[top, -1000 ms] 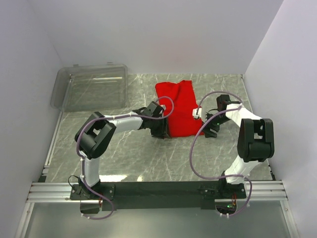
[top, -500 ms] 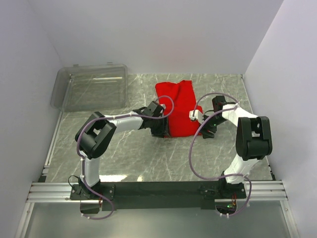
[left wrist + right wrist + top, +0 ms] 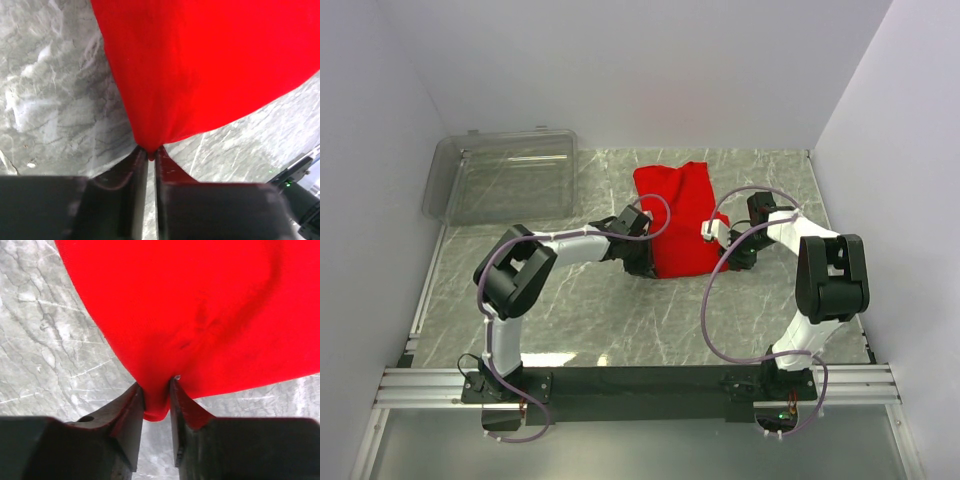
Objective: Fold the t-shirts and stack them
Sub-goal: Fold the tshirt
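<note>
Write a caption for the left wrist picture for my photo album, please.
Left end effector pinching a gathered edge of the red t-shirt over the grey marbled table.

Marble table [image 3: 620,315] bears red t-shirt [image 3: 678,212], clear bin [image 3: 505,185].

Count from my station: 1 t-shirt [image 3: 675,215], red, the only cloth item I see. 1 clear plastic bin [image 3: 505,185]. 2 arms, left arm [image 3: 515,275] & right arm [image 3: 832,275], so 2 grippers: left gripper [image 3: 150,152] & right gripper [image 3: 157,395], w/ 2 fingers [image 3: 125,415] apiece, 4 total. 2 purple cables [image 3: 708,320], 1 per arm. 1 marble-look tabletop [image 3: 620,320]. 1 metal rail [image 3: 640,378] along the near edge, w/ 2 arm bases on it.
</note>
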`<state>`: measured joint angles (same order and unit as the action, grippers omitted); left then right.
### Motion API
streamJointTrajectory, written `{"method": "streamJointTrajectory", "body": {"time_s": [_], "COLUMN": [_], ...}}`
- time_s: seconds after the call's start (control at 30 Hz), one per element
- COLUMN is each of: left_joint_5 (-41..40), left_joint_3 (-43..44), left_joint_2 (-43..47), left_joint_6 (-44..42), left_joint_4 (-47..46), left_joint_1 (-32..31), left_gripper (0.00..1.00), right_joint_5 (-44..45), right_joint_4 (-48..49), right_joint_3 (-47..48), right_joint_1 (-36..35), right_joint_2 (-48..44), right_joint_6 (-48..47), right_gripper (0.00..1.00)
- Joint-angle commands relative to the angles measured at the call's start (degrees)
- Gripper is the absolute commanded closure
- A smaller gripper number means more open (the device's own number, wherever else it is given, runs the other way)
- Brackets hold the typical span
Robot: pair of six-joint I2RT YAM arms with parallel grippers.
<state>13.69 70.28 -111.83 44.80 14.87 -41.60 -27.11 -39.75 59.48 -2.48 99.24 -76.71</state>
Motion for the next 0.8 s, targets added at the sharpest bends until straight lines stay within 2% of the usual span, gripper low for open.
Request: {"method": "streamJointTrajectory", "body": {"time_s": [0.0, 0.13, 0.23, 0.63, 0.77], "left_joint_5": [-0.25, 0.45, 0.98, 6.60, 8.02], "left_joint_3": [0.30, -0.32, -0.58, -5.94, -7.52], "left_joint_2": [-0.67, 0.82, 3.02, 13.21, 16.55], "left_joint_6": [-0.32, -0.50, -1.29, -2.17, -2.61], "left_joint_4": [-0.63, -2.30, -2.74, -2.75, -0.73], "left_joint_1": [-0.23, -0.32, -0.23, -0.23, -0.23], "left_gripper": [0.87, 0.99, 0.99, 0.99, 0.99], "right_joint_5": [-0.04, -0.66, -1.97, -6.11, -7.60], "right_joint_4": [-1.03, -2.35, -4.28, -15.97, -23.07], "right_joint_3": [-1.74, -2.09, -2.00, 0.54, 1.68], "right_joint_1": [-0.42, -0.42, -0.24, 0.37, 0.55], "right_joint_2": [-1.24, -2.12, -3.61, -10.03, -11.96], "right_joint_6": [1.03, 1.38, 1.47, 0.33, -1.86], "right_gripper": [0.71, 0.83, 0.89, 0.92, 0.93]}}
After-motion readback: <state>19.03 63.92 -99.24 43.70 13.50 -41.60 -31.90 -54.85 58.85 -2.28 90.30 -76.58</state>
